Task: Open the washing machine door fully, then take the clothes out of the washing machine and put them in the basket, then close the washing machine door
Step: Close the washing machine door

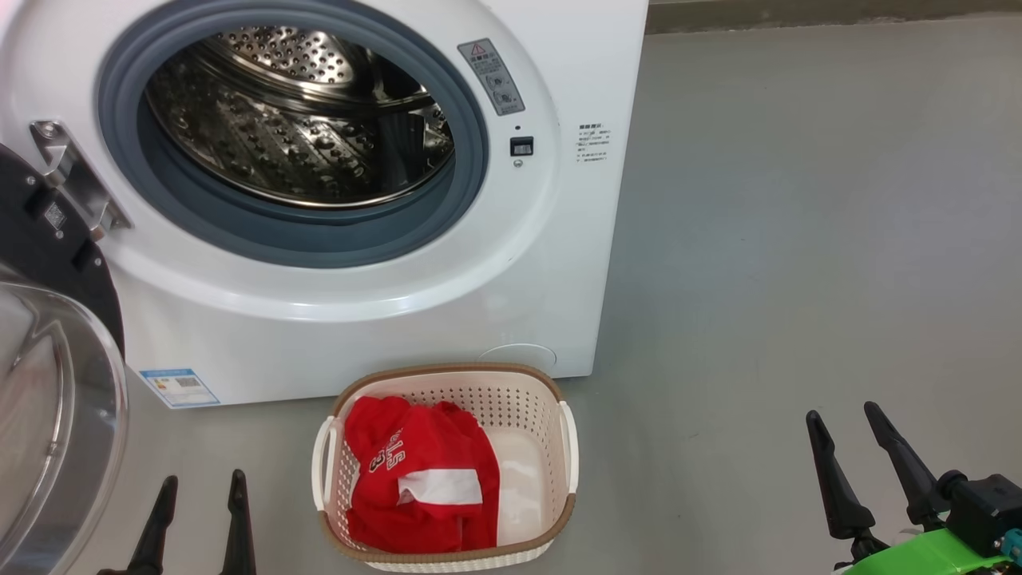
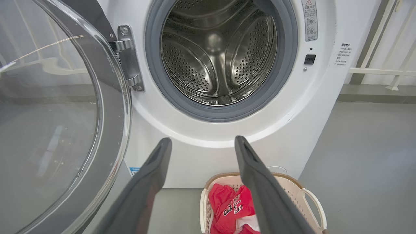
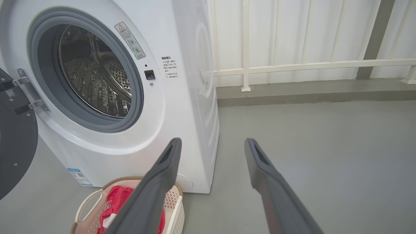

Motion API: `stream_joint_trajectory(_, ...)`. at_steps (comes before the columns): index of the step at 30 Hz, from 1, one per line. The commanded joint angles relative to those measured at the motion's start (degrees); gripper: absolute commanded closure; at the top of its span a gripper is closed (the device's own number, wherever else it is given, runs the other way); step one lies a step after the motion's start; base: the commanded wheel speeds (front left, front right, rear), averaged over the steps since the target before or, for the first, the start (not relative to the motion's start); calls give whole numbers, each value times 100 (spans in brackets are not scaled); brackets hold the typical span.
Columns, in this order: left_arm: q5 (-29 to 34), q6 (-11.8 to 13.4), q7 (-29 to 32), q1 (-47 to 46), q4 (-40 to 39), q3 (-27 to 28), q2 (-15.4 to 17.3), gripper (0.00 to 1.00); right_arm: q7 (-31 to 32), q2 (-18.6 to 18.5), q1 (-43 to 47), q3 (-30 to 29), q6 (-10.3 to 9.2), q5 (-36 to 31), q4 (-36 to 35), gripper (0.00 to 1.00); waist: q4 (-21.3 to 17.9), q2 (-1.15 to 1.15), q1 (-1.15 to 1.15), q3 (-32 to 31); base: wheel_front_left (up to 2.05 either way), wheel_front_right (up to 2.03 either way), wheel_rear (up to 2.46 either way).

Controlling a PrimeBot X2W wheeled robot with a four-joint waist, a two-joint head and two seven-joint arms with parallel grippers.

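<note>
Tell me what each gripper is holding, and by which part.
Nothing is held. The left gripper and the right gripper are both open and empty; the clothes lie in the basket.

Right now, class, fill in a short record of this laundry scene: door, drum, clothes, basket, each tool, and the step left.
door: swung open, left of the washer
drum: bare steel, no clothes seen inside
clothes: red, lying in the basket
basket: on the floor in front of the washer
left tool: open, empty, beside the door
right tool: open, empty, over the floor
step left: close the door
</note>
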Motion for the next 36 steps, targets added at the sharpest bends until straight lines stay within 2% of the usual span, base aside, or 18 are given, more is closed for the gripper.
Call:
stream_joint_trajectory(1, -24, 3, -54, -167, -162, 158, 87, 0, -69, -91, -23, 125, 36, 9, -154, 0, 12, 0, 0, 5, 0, 0, 0)
stream_joint_trajectory(8, -124, 25, -54, -182, -136, 126, 87, 0, -69, -96, -30, 131, 36, 0, -165, 0, 136, 0, 0, 3, 0, 0, 0)
stream_joint_trajectory(16, -227, 150, -54, -145, -174, 67, 87, 0, -69, -152, -14, 212, 36, 11, -165, 0, 486, 0, 0, -18, 0, 0, 0)
stream_joint_trajectory(36, -630, 444, -54, 66, -23, -76, 87, 0, -69, -364, -82, 694, 36, 83, 6, 0, 2231, 0, 0, -164, 0, 0, 0)
